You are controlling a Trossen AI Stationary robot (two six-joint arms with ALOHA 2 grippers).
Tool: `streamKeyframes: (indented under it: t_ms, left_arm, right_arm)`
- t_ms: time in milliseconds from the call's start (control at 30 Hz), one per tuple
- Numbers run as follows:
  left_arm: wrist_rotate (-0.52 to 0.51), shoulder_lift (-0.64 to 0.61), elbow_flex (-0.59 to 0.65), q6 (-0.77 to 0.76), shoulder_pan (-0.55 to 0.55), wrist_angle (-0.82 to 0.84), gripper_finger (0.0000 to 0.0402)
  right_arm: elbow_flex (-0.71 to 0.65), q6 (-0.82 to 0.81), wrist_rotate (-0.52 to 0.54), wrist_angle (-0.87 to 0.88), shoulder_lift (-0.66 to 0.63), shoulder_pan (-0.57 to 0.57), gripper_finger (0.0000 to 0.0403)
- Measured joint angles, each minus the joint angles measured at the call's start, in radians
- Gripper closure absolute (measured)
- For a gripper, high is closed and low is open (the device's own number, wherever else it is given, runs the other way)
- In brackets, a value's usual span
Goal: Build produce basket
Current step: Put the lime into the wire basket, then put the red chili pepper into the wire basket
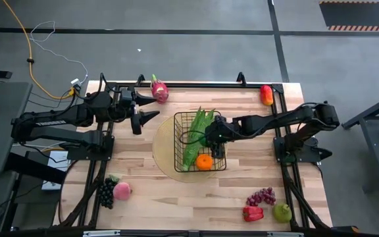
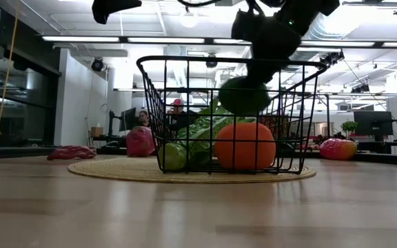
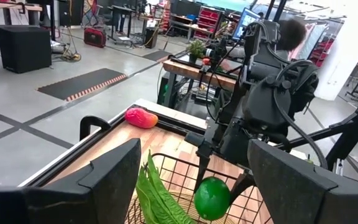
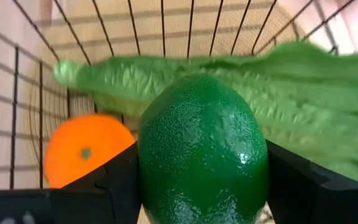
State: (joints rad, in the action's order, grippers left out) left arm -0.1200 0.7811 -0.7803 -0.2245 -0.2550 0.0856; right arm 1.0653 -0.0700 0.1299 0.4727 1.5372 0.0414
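**Green fruit held inside the wire basket**

High view: the basket [image 1: 200, 141] stands on a round tan mat [image 1: 164, 146] near the middle of the table [image 1: 176, 204]. The right pincer [image 1: 216, 136] reaches into it from the right side. Long green leaves [image 1: 196, 138] lie in the basket with their long axis running from the far rim toward the near rim, and an orange [image 1: 204, 161] sits at the near end, just beside the pincer. The left pincer [image 1: 151, 106] waits left of the basket, fingers spread, with the pink dragon fruit [image 1: 159, 90] just beyond it.

Low view: the right pincer [image 2: 244, 93] comes down from above and pinches a round green fruit [image 2: 244, 96], which hangs inside the basket, clear of its floor, above the orange and the leaves.

Left wrist view: the left pincer's fingers [image 3: 114, 171] stand wide apart with nothing between them. Beyond them the green fruit [image 3: 212, 198] hangs under the right arm over the basket, leaves beside it.

Right wrist view: the green fruit [image 4: 202, 152] fills the space between the right pincer's two fingers [image 4: 120, 180], touching both. Its long axis points away from the wrist toward the basket floor. The leaves lie crosswise behind it, the orange to one side.
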Motion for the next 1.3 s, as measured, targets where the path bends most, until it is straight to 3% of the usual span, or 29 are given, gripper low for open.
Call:
streamKeyframes:
  t_ms: [533, 667, 800, 1033, 1300]
  left_arm:
    - [0.000, 0.000, 0.000, 0.000, 0.000, 0.000, 0.0117]
    - [0.000, 0.000, 0.000, 0.000, 0.000, 0.000, 0.0117]
    - [-0.012, 0.000, 0.000, 0.000, 0.000, 0.000, 0.0117]
    - [-0.020, 0.000, 0.000, 0.000, 0.000, 0.000, 0.0117]
    - [-0.021, 0.000, 0.000, 0.000, 0.000, 0.001, 0.0117]
  right_arm:
    - [0.000, -0.061, 0.015, 0.036, -0.001, -0.002, 0.0155]
    - [0.000, -0.040, -0.048, 0.044, -0.001, -0.002, 0.0152]
    - [0.000, -0.002, -0.059, 0.044, -0.001, -0.001, 0.0122]
    - [0.041, 0.027, 0.021, 0.101, -0.001, -0.002, 0.0016]
    - [0.290, 0.109, 0.018, 0.397, -0.032, -0.054, 0.0022]
